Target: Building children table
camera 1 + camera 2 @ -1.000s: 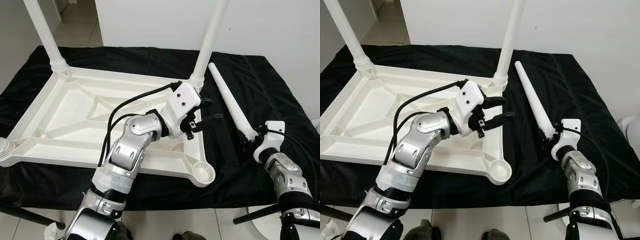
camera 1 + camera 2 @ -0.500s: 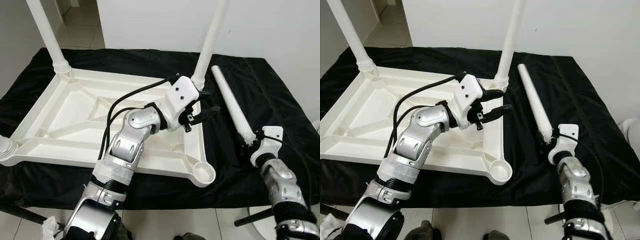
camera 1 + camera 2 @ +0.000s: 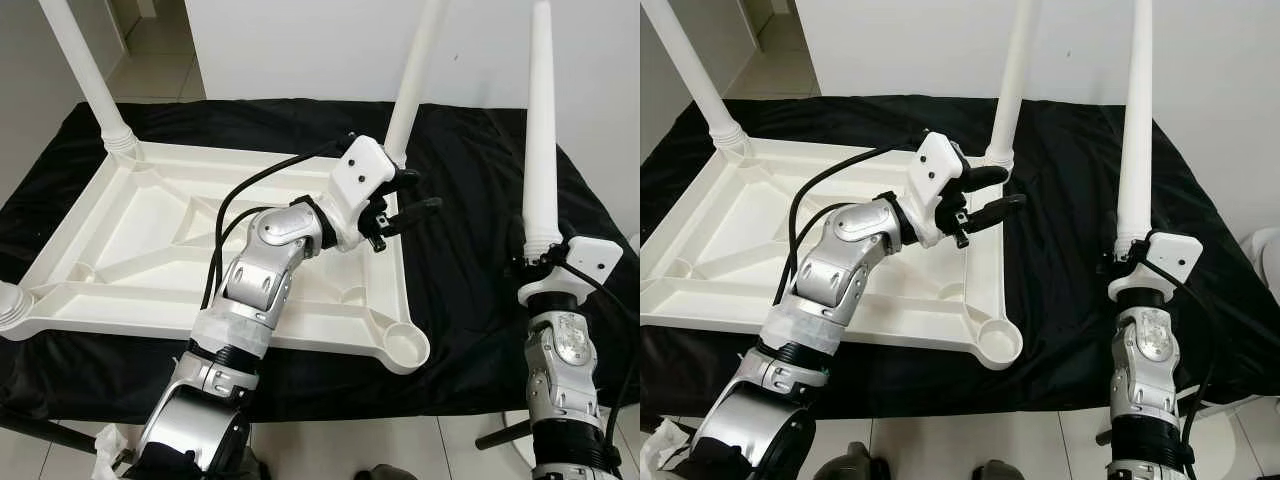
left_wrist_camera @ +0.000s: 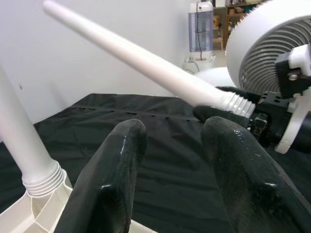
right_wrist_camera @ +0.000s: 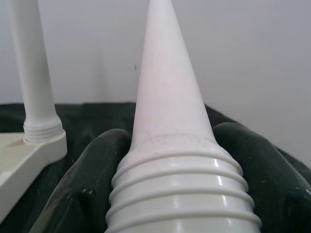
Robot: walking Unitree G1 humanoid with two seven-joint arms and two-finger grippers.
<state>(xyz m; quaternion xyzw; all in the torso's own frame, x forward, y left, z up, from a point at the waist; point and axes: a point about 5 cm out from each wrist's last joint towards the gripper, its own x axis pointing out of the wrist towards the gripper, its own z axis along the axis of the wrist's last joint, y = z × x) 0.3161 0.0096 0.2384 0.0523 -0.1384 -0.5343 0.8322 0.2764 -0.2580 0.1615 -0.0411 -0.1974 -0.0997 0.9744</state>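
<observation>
Leg [image 3: 541, 130] tilted well over at right, clamped at its threaded end by right gripper [image 3: 545, 268]. Left gripper [image 3: 408, 203] open, empty, over tabletop [image 3: 150, 240]. Bring leg vertical, seat threads squarely in empty near-right socket [image 3: 405, 343].

The scene is lit evenly and brightly, with no hard shadows cast on the black cloth [image 3: 480, 300], which is rendered very dark with little fold detail. The white tabletop [image 3: 150, 230] and the wall are near overexposure, though rib edges are still resolved. Small glossy highlights are seen on the left gripper's [image 4: 170, 179] fingers [image 4: 114, 179], which are slightly soft, being close to the lens. In the right wrist view the held leg [image 5: 172, 160] between the right gripper's [image 5: 175, 194] fingers is reasonably sharp, while the background is softer. Both eye views are sharp, without motion blur.
</observation>
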